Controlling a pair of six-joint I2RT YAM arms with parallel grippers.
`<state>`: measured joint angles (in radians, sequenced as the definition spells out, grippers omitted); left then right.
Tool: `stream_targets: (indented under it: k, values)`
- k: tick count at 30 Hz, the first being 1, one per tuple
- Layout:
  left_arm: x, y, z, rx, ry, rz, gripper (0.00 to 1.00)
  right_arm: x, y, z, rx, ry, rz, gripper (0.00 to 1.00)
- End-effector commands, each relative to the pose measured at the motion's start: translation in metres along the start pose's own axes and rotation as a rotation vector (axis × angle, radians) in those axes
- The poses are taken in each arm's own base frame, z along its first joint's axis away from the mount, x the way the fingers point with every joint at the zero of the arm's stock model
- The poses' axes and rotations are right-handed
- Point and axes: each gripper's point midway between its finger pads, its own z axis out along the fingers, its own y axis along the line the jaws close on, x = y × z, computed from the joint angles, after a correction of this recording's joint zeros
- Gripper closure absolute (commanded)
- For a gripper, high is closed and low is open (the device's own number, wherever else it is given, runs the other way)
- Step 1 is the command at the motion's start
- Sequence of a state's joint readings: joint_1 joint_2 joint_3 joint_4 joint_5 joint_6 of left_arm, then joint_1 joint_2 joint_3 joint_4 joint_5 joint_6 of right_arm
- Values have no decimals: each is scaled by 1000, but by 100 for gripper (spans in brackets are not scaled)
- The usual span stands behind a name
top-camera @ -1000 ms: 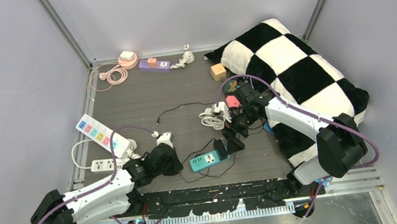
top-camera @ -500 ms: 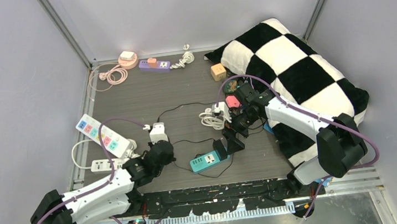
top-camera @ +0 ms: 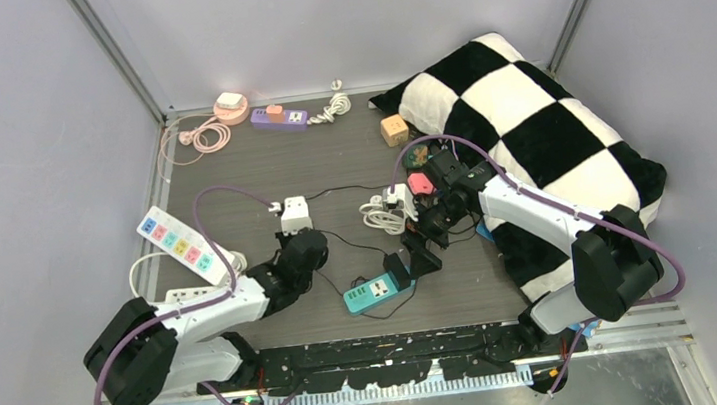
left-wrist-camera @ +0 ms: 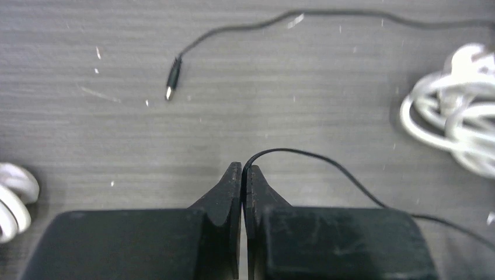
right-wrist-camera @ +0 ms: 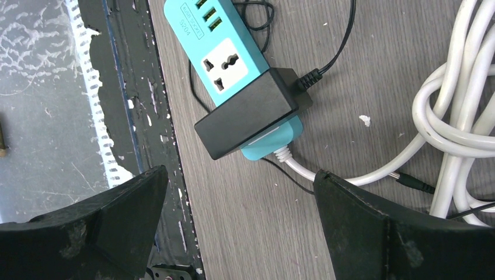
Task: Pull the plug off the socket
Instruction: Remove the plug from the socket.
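Left of the teal socket (right-wrist-camera: 225, 64), the left gripper (left-wrist-camera: 242, 170) is clamped on the thin black cable (left-wrist-camera: 327, 166); the right gripper (right-wrist-camera: 239, 186) gapes over the black plug (right-wrist-camera: 248, 111) seated in it

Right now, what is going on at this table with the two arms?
The left gripper is shut, pinching the thin black cable. The right gripper hangs open over the black adapter, which sits plugged into the teal power strip. It is not yet pulled out.
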<state>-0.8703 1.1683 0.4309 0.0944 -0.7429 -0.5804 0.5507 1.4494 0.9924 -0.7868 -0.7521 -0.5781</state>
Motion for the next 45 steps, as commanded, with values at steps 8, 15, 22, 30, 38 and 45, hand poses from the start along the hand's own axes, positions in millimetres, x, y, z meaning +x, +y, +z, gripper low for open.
stream_targets:
  k: [8,15,22,30,38,45]
  values:
    - [-91,-22,30,48,-166,-120,97,-21,0,-9,23,-43,-63,0]
    - [-67,-39,23,174,-46,-83,39,-22,-1,-13,29,-51,-61,0]
    - [-61,-64,-31,479,45,-4,22,-26,0,-21,44,-63,-75,0]
    - [-44,-100,-90,887,28,-51,15,-26,0,-24,37,-78,-60,0]
    - [-32,-114,-116,1064,57,-97,13,-27,-1,-28,42,-87,-50,0]
    - [-2,-109,-106,929,170,10,15,-25,-3,-28,43,-85,-40,0]
